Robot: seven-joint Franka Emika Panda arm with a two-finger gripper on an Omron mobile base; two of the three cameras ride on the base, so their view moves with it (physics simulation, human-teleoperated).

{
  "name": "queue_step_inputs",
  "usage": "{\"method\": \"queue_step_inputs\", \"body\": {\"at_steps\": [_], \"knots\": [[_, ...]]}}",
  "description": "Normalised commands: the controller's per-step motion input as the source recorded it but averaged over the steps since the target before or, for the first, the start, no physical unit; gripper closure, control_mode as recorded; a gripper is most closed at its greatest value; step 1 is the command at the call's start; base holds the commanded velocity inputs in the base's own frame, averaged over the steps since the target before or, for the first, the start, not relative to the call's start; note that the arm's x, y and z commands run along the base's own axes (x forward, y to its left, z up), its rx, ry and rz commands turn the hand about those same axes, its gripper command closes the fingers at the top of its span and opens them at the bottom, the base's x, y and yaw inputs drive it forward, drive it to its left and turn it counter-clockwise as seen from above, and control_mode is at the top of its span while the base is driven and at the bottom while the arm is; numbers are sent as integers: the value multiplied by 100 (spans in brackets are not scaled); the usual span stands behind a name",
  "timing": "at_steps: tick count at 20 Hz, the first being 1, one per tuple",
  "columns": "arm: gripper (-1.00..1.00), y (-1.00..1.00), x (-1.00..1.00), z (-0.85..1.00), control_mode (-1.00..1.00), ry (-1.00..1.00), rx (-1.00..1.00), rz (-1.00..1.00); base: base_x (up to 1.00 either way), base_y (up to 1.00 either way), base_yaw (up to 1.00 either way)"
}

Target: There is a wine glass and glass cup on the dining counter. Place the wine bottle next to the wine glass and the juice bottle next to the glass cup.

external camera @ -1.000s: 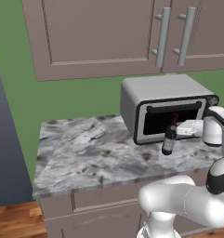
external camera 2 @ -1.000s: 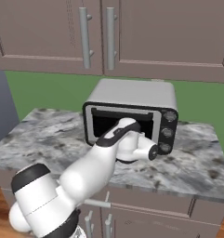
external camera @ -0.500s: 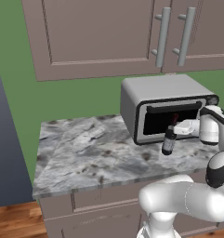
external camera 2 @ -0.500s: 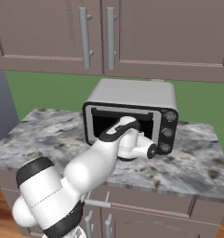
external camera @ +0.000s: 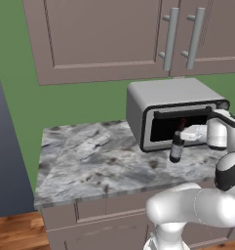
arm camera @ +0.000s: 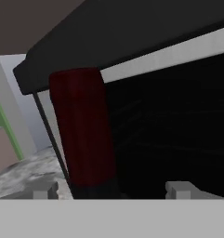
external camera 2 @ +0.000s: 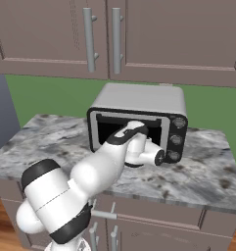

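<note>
The wine bottle (external camera: pixel 176 149), dark with a dark red neck capsule (arm camera: pixel 83 130), stands upright on the small marble worktop (external camera: pixel 89 156) just in front of the toaster oven's door. My gripper (external camera: pixel 183 131) reaches in from the right at the height of the bottle's neck. In the hand view the red capsule rises between my two fingertips (arm camera: pixel 44 190), with a gap on each side, so the gripper (arm camera: pixel 113 189) is open around the neck. In the right base view my arm (external camera 2: pixel 114 162) covers the bottle.
A silver toaster oven (external camera: pixel 163 97) with a dark glass door (external camera 2: pixel 124 130) and knobs (external camera 2: pixel 176 139) stands at the back of the worktop (external camera 2: pixel 198 166). Wall cabinets with long handles (external camera: pixel 170 31) hang above. A green wall lies behind. The worktop's front edge (external camera: pixel 104 195) is close.
My hand has slid left toward the toaster oven door until its fingers flank the wine bottle's neck. The bottle has not moved.
</note>
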Motion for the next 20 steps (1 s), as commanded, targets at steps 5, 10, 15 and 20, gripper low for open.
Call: {"method": "queue_step_inputs", "body": {"at_steps": [5, 10, 15, 20], "knots": [[100, 10, 15, -1, -100, 0, 0, 0, 0, 0, 0], [100, 6, 1, -9, -100, -1, 0, 0, 0, 0, 0], [100, 15, -13, 0, -100, -1, -1, 1, 0, 0, 0], [100, 18, -34, 11, -100, 1, -9, -5, 0, 0, 0]]}}
